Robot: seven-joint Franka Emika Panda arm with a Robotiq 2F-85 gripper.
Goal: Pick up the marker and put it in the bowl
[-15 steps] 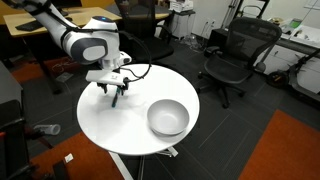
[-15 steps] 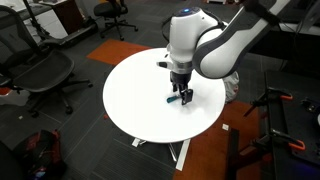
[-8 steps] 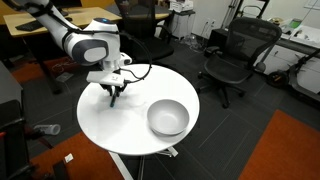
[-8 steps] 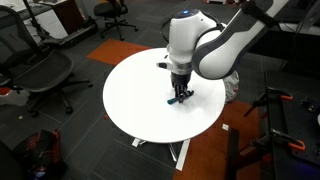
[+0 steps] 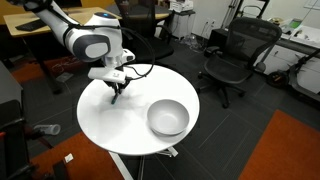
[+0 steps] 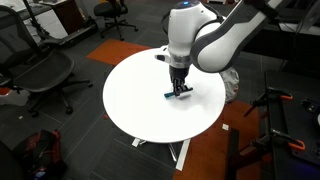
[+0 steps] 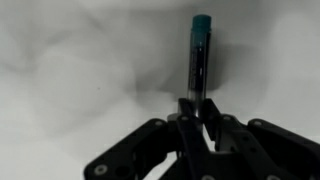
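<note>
I have the gripper (image 7: 198, 110) pinching one end of the marker (image 7: 201, 55), with most of the stick jutting past the fingertips. It hangs low over the left side of the round white table (image 5: 105, 130), and I judge it just clear of the top. The bowl (image 5: 168, 126) sits empty to the right and nearer, well apart. I'd raise enough to clear its rim, cross slowly so the marker can't pivot in the grip, and let go only once centred over the hollow.

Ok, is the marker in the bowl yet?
No, the wrist view shows the marker gripped in the pincer, well apart from the bowl.
</note>
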